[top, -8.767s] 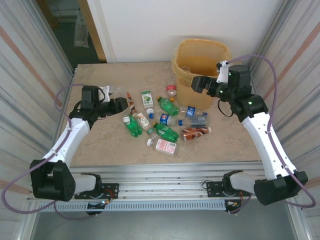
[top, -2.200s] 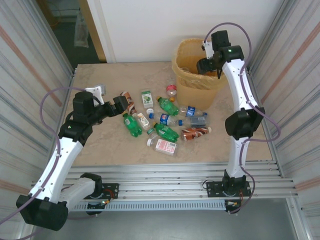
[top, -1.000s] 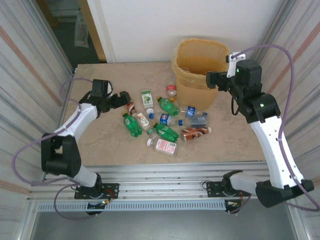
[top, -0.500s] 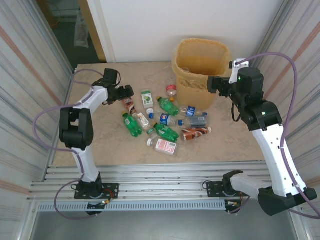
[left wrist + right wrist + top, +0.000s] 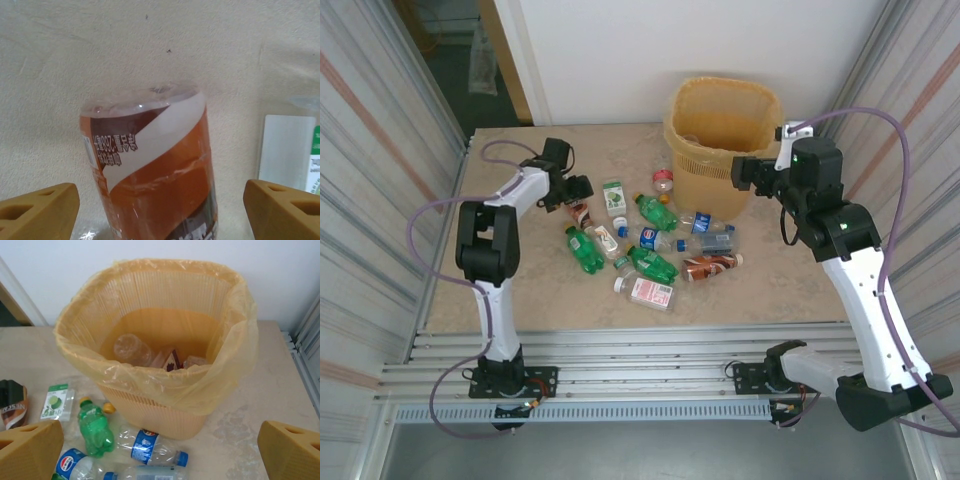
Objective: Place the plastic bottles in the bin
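Left gripper [image 5: 574, 188] is spread wide, fingers flanking the brown-labelled bottle [image 5: 155, 165] without touching it. Right gripper [image 5: 742, 172] gapes too, at the bin's [image 5: 720, 84] 5 o'clock. Loose plastic bottles [image 5: 655, 240] lie scattered at its 7 o'clock.

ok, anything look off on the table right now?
Nothing spilled or broken. The plastic bottles lie scattered beside the bin, as expected. The only oddity is the bin's liner, which sags loosely over the near rim. Left tool straddles a brown-labelled bottle, open.
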Controlling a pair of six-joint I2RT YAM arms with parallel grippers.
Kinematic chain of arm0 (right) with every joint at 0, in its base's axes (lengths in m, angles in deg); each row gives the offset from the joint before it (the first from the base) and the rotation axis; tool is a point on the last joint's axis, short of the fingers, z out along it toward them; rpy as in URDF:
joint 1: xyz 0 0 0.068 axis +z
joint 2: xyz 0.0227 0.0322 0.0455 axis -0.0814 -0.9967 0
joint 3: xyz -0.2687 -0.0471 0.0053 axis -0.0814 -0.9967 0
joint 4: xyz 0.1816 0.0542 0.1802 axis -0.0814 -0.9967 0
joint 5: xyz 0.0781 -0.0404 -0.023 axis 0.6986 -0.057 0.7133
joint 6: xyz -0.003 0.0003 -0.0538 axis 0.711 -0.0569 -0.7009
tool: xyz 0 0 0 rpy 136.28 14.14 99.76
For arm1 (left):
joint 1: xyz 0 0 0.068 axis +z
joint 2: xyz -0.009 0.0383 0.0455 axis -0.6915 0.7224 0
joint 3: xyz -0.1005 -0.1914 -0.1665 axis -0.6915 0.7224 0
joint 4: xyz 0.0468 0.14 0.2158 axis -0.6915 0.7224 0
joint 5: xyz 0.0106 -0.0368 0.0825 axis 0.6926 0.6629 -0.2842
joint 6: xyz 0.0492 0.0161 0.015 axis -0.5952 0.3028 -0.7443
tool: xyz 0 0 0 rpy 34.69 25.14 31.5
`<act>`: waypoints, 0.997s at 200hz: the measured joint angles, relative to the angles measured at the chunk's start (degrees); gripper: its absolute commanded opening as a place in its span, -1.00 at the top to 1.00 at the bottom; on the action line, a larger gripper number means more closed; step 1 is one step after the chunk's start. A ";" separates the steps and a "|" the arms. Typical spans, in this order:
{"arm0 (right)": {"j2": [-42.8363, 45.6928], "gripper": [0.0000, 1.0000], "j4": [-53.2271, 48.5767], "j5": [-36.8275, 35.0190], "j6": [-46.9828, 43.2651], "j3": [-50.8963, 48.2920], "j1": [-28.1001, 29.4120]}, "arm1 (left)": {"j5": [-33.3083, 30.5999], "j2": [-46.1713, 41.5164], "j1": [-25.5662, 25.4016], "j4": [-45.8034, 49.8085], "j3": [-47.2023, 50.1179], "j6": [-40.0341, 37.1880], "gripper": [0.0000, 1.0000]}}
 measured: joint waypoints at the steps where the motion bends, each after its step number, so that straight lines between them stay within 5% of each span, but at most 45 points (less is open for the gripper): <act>1: 0.00 -0.95 0.00 0.00 0.04 -0.04 0.00 | -0.02 0.07 0.00 0.00 -0.02 0.04 -0.65; 65: -0.31 -0.95 0.04 1.09 0.83 -1.16 0.00 | -1.29 3.32 0.00 0.48 -0.50 2.05 -0.44; 136: -1.62 -0.95 0.04 2.14 1.03 -1.16 0.00 | -1.68 4.72 0.02 0.57 -2.78 2.95 0.04; 199: -1.64 -0.95 0.07 2.75 1.20 -1.16 0.00 | -1.64 1.22 1.70 -0.52 -1.22 2.95 0.10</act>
